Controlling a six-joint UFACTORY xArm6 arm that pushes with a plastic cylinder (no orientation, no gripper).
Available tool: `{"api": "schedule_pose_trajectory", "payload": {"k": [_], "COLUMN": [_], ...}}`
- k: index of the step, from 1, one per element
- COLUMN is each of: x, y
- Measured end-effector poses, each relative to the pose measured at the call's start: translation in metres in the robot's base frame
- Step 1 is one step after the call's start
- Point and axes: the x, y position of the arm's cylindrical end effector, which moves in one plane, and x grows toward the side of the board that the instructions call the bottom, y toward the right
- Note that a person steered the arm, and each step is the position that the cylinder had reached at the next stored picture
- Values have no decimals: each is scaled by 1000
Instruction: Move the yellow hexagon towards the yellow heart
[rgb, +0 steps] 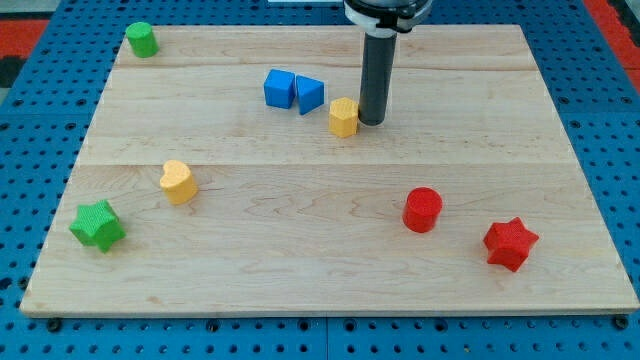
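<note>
my tip (371, 122) — a bare rod, no jaws to open or close — touches the yellow hexagon (343, 117) on its right; best push left and downward toward the yellow heart (178, 181), below the blue blocks (293, 91).

Around my pale wooden surface (300, 270) lies a blue pegboard (40, 110) dotted with holes in even rows. Red patches (25, 35) show at both top corners. The light is even and soft.

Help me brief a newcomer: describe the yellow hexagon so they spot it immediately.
On the wooden board, look right of the two blue blocks near the view's top. The yellow hexagon sits there, against my tip. The only other yellow block, the yellow heart, lies far left.
</note>
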Motion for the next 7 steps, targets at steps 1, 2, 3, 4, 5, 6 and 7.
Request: {"api": "schedule_pose_trajectory", "payload": {"k": [1,2,3,4,5,6,7], "x": [-16,-29,-36,-16,30,62,84], "y": [0,14,23,-28,-54,-102,-159]}}
